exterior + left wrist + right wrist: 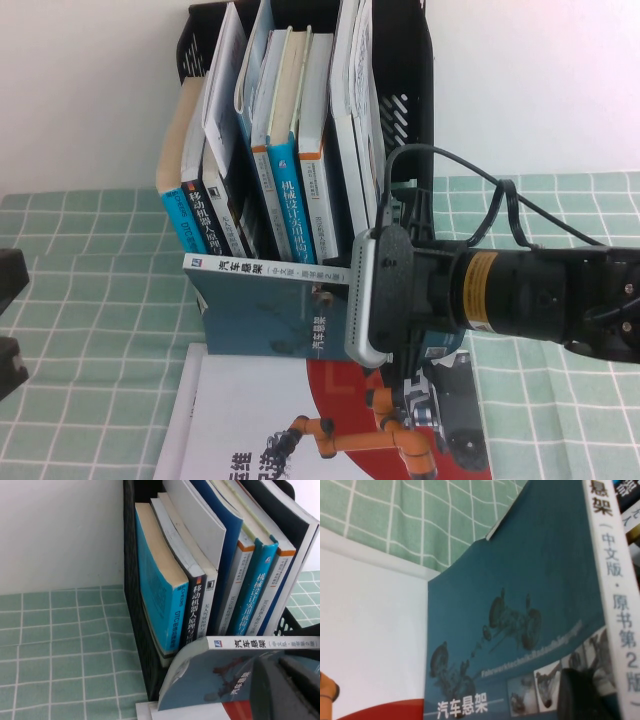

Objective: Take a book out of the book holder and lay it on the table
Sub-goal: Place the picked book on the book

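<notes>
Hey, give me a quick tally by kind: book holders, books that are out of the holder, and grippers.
Book holders: 1, the book holder.
Books out of the holder: 2, the book and the white-and-red book lying under it.
Grippers: 2, the left gripper at the table's left edge and the right gripper clamped on the book.
Total: 5

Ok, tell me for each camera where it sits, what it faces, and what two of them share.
High: raised on the robot's side, facing the book holder, table, right gripper on the book.
Left wrist: beside the holder, facing spines; left gripper at the edge.
Right wrist: over the book's teal cover.
All share the book.
</notes>
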`<state>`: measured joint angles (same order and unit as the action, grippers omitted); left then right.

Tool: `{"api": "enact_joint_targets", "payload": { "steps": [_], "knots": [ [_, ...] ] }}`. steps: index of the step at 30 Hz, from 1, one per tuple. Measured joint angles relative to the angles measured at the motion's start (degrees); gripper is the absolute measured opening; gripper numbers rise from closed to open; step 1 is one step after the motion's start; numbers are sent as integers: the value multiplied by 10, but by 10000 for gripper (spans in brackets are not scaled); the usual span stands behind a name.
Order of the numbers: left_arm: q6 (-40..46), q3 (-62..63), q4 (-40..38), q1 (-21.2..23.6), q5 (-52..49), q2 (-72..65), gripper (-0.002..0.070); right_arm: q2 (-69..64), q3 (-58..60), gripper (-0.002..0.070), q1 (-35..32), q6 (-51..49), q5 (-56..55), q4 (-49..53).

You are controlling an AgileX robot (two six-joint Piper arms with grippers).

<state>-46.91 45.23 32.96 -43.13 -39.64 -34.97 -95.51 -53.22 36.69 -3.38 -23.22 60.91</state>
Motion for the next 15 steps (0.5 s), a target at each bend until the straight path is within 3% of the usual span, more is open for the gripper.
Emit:
{"api": "enact_joint_targets", "payload": {
  "steps": [3, 9, 15],
  "knots": [
    [-1, 0, 0, 0, 0, 0, -2, -1, 0, 192, 0, -15, -5, 0],
    [-1, 0, 0, 0, 0, 0, -3, -2, 0, 443, 0, -146, -33, 49],
    [-1, 0, 0, 0, 0, 0, -3, 34, 0, 483, 0, -345, -89, 263]
  ]
}}
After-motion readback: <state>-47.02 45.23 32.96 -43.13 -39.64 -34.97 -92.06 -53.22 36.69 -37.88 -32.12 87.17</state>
